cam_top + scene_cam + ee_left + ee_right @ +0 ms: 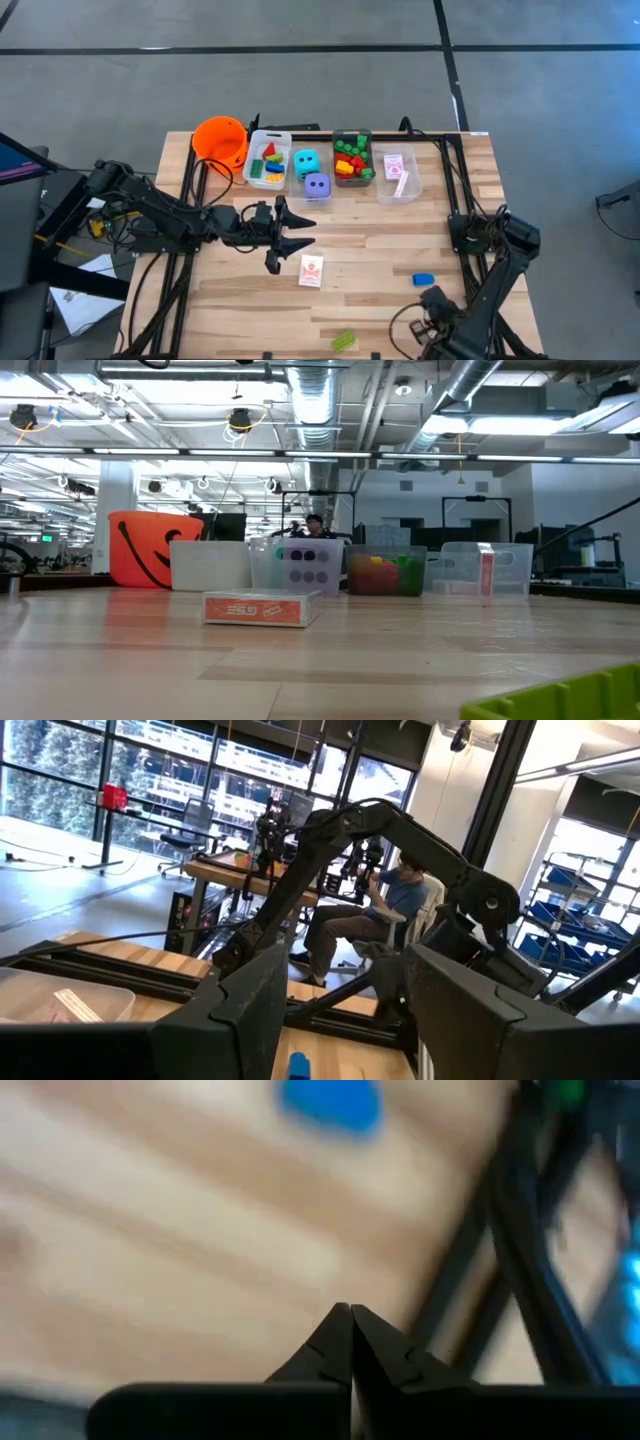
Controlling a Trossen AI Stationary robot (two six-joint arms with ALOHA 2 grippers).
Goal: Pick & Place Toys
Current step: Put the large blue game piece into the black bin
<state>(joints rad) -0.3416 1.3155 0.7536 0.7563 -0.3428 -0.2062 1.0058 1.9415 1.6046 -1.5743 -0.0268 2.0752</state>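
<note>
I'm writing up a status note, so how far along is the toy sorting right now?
Done: bricks and dice sit in the clear bins by the orange bucket. In hand: nothing; the left end effector hangs open beside the card deck. Left: that deck, the blue brick and the green brick. The right end effector is shut, empty.

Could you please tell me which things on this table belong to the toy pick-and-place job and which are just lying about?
Part of the job:
- card pack on the table
- blue brick
- green brick
- teal die and purple die
- bricks already binned
- left gripper, open, empty

Just there:
- orange bucket
- clear bins
- right gripper, shut, moving
</note>
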